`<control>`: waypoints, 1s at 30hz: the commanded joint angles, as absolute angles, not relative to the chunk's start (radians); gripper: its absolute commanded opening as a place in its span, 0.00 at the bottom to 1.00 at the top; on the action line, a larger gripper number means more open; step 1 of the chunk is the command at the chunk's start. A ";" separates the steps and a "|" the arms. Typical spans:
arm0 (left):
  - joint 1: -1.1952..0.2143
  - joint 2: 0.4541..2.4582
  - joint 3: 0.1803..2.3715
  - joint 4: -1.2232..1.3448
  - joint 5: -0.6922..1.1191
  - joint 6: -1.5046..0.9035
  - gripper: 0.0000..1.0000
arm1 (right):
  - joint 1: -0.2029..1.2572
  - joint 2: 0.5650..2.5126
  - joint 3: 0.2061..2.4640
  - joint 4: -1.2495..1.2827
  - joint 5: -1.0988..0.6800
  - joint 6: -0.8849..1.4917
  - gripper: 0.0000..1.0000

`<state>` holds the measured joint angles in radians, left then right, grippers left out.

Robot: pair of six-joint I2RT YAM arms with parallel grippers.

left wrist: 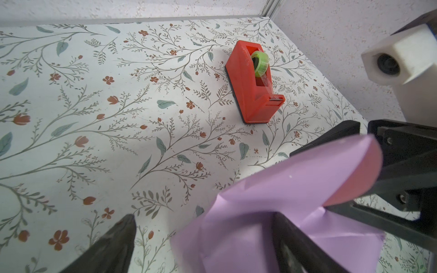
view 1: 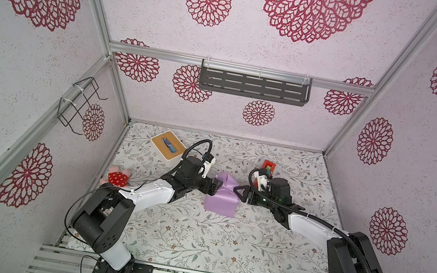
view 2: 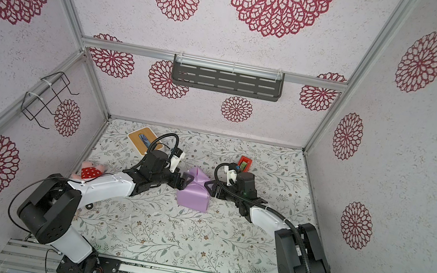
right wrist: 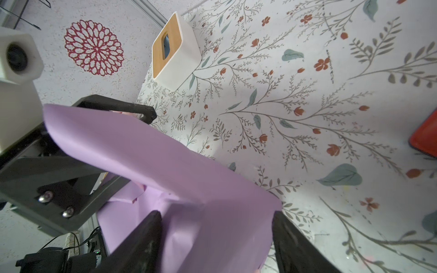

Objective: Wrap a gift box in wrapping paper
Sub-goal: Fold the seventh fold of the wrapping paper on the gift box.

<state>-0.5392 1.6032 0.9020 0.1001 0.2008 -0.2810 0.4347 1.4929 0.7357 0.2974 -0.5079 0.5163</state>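
Observation:
The gift box is hidden under the lilac wrapping paper [view 1: 221, 200] [view 2: 193, 196], which stands as a wrapped block mid-table. A loose flap rises from its top, showing a pink underside [left wrist: 354, 177]. My left gripper [view 1: 216, 187] [left wrist: 203, 218] is at the block's upper left edge and is open. One finger [left wrist: 283, 236] lies on the paper, the other finger [left wrist: 123, 236] hangs over the bare table. My right gripper [view 1: 240, 193] [right wrist: 215, 214] faces it from the right, open, its two fingers straddling the folded paper [right wrist: 189, 177].
A red tape dispenser [view 1: 268, 165] [left wrist: 255, 82] sits behind the right gripper. A white box with a wooden slotted top [view 1: 168, 145] [right wrist: 175, 49] stands at the back left. A red-and-pink plush toy [view 1: 119, 177] lies by the left arm. Walls enclose three sides.

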 commanded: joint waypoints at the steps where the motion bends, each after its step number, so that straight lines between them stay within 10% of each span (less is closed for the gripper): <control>1: -0.558 1.609 0.874 0.009 0.204 -0.245 0.92 | 0.436 1.490 0.792 0.318 -0.558 0.524 0.77; 10: -0.557 1.608 0.880 0.009 0.200 -0.246 0.92 | 0.493 1.562 0.862 0.304 -0.511 0.499 0.92; 30: -0.504 1.499 0.891 0.058 0.234 -0.109 0.93 | 0.502 1.635 0.770 0.350 -0.450 0.482 0.84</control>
